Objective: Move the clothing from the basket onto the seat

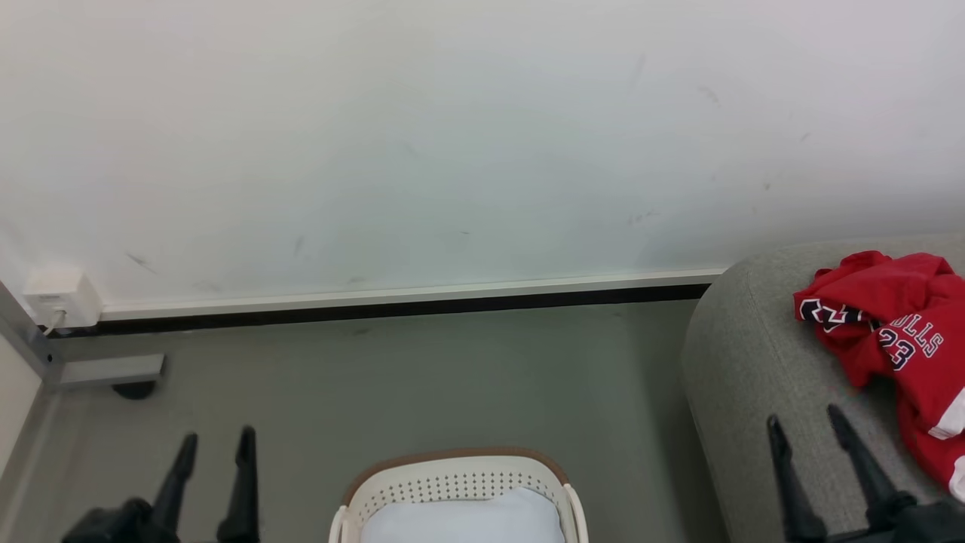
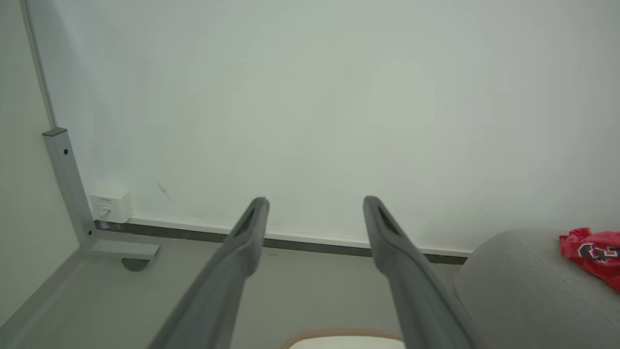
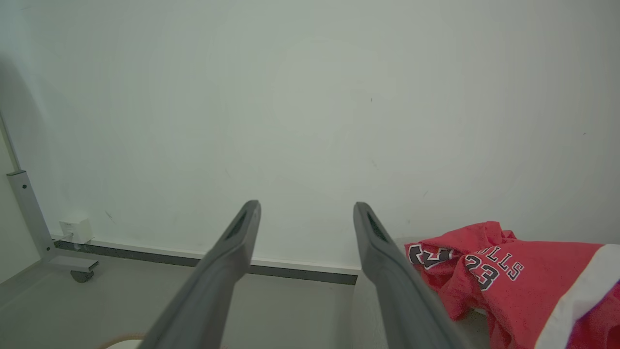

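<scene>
The red clothing (image 1: 897, 339) with "BULLS 23" lettering lies crumpled on the grey seat (image 1: 754, 362) at the right; it also shows in the right wrist view (image 3: 513, 286) and the left wrist view (image 2: 593, 254). The cream basket (image 1: 456, 490) with a brown rim stands on the floor at the bottom centre, a pale blue-white surface showing inside it. My left gripper (image 1: 217, 440) is open at the lower left, over the floor left of the basket. My right gripper (image 1: 805, 417) is open above the seat, just left of the clothing. Nothing is between either pair of fingers.
A white wall with a dark skirting strip (image 1: 392, 302) runs behind. A white socket box (image 1: 62, 298) sits low on the wall at left, beside a grey metal frame foot on a caster (image 1: 113, 373). Grey floor (image 1: 422, 377) lies between basket and wall.
</scene>
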`<state>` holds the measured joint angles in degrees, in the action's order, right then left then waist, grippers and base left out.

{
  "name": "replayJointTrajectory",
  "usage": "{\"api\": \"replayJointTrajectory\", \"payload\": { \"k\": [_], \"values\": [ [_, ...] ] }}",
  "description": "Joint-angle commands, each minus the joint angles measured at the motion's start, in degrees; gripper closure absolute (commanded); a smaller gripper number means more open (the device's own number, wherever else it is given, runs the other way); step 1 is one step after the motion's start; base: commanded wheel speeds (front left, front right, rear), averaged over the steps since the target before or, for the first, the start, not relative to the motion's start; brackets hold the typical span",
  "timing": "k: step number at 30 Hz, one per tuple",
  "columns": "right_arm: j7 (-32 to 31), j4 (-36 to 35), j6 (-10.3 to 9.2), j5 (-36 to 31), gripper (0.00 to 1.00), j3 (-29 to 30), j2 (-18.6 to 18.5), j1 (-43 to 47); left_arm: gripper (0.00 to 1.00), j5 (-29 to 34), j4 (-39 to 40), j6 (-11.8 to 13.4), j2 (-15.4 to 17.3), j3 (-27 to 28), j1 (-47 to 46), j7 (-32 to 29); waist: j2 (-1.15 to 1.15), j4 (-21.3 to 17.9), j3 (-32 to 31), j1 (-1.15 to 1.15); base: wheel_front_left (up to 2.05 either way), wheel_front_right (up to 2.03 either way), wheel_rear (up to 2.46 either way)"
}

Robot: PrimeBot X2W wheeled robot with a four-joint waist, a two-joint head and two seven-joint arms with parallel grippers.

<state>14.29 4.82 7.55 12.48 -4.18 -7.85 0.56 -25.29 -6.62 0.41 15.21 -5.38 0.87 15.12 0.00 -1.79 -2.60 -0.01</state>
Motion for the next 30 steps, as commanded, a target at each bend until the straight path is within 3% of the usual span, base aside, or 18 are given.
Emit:
{"api": "replayJointTrajectory", "payload": {
  "k": [1, 5, 11, 21, 30],
  "values": [
    [0.52, 1.06, -0.13, -0.66, 0.0, -0.55, 0.09, 1.15, 0.0, 1.2, -0.86, -0.89, -0.87, 0.82, 1.01, 0.03, 0.0, -0.11, -0.05, 0.01, 0.0, 0.0, 0.0],
    [0.93, 3.52, -0.13, -1.25, 0.0, -1.46, 1.21, 0.78, 0.0, 5.44, -3.15, -4.16, -4.43, 4.0, 1.62, 0.03, 0.0, -0.36, -0.02, 0.01, 0.0, 0.0, 0.0],
    [0.91, 3.51, -0.13, -1.58, 0.0, -0.83, 2.42, 0.53, 0.0, 9.66, -5.4, -6.89, -7.24, 7.33, 0.91, 0.04, 0.0, -0.57, -0.15, 0.01, 0.0, 0.0, 0.0],
    [0.92, 4.86, -0.13, -1.36, 0.0, -1.68, 2.86, 0.08, 0.0, 12.33, -7.06, -7.93, -8.93, 8.91, 0.02, 0.04, 0.0, -0.49, -0.2, 0.01, 0.0, 0.0, 0.0],
    [0.93, 5.17, -0.13, -0.96, 0.0, -1.93, 2.96, -0.21, 0.0, 11.5, -7.33, -7.95, -8.07, 7.31, -0.18, 0.04, 0.0, -0.2, 0.05, 0.01, 0.0, 0.0, 0.0]
  ]
}}
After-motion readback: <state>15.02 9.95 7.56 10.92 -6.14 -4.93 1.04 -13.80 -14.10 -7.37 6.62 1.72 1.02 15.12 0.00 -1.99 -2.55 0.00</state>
